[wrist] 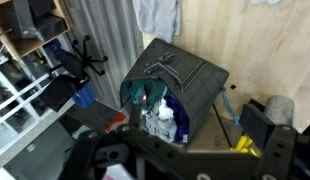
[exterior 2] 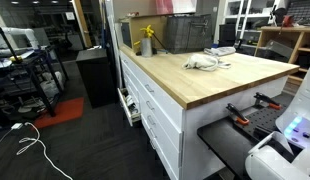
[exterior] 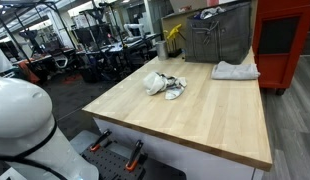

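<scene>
While I scan the wrist view from the left, I first meet shelves (wrist: 25, 40) and a chair (wrist: 80, 60) down on the lab floor, well apart from the table (wrist: 270, 50). Next comes the bin (wrist: 190, 75), a grey fabric box standing upright at the table's edge. I look down into its mouth, where some white cloth (wrist: 165, 112) and some green bits are packed. My guess is that the soft walls are what keep that loose stuff together.

My claw (wrist: 180, 150) hangs over that mouth, nearer to the bin than to anything else and not touching it. Its jaws look spread wide, with one dark jaw far out on the right and nothing between them. A cloth (wrist: 155, 20) lies slumped on the wood just past the bin, flat because nothing props it up. A yellow thing (wrist: 240, 145) sits right beside the bin on the other side.

Both exterior views leave the claw out of frame. They do show the bin (exterior: 217, 40) (exterior 2: 185, 35) at the table's (exterior: 195, 120) (exterior 2: 205, 90) back edge, against the far side where it cannot tip off. The yellow thing (exterior: 173, 38) (exterior 2: 147, 38) stands next to it. A white bundle (exterior: 163, 85) (exterior 2: 203, 63) rests mid-table, well apart from the bin, and the cloth (exterior: 235, 70) lies to the right.
</scene>
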Robot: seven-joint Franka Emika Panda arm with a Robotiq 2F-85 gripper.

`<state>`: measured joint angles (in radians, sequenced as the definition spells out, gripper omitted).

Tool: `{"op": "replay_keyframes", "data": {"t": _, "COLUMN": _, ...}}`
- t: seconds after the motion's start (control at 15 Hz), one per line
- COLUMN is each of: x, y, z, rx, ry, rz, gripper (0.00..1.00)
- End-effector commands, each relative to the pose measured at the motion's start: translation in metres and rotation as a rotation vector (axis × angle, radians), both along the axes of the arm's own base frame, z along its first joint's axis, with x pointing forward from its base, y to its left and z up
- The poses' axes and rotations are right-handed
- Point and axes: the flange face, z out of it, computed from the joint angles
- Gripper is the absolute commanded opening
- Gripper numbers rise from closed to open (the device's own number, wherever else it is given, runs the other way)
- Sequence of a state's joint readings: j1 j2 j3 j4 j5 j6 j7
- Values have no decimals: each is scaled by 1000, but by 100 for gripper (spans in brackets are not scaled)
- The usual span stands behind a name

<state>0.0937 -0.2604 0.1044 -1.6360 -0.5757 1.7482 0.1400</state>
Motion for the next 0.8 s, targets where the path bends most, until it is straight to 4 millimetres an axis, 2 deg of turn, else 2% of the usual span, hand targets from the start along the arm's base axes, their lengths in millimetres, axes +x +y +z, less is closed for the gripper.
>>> {"op": "replay_keyframes", "data": {"t": 0.0, "x": -2, "y": -10, "z": -38, "rx": 100, "ry": 76, "rz": 11, "gripper": 100}}
{"op": "replay_keyframes", "data": {"t": 0.33, "x": 0, "y": 3, "z": -108, "rx": 151, "ry": 170, "rz": 47, "gripper": 100}}
{"op": "replay_keyframes", "data": {"t": 0.47, "x": 1, "y": 10, "z": -139, "rx": 151, "ry": 181, "rz": 79, "gripper": 100}}
{"op": "replay_keyframes", "data": {"t": 0.53, "x": 2, "y": 14, "z": -161, "rx": 155, "ry": 195, "rz": 86, "gripper": 100}}
{"op": "replay_keyframes", "data": {"t": 0.6, "x": 2, "y": 15, "z": -173, "rx": 162, "ry": 208, "rz": 98, "gripper": 100}}
{"op": "replay_keyframes", "data": {"t": 0.67, "x": 3, "y": 18, "z": -195, "rx": 170, "ry": 230, "rz": 105, "gripper": 100}}
{"op": "replay_keyframes", "data": {"t": 0.73, "x": 3, "y": 20, "z": -206, "rx": 180, "ry": 244, "rz": 113, "gripper": 100}}
